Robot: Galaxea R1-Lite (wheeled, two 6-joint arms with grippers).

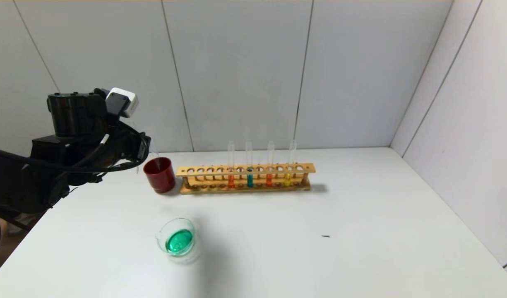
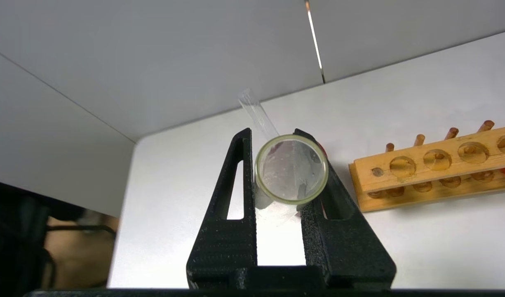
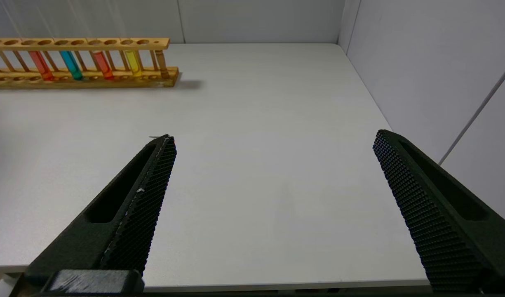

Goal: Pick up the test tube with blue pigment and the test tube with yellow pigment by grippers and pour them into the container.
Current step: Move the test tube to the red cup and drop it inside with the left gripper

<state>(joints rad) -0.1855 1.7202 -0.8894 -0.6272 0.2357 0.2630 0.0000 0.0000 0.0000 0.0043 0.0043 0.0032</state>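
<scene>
Clamping an empty clear test tube, the left claw hangs left of the dark red cup at the wooden rack's left end. Blue-pigment tube and yellow-pigment tube stand in that rack; the glass dish holding green liquid sits on the bench in front of the cup. Right claw gapes wide, well right of the rack.
</scene>
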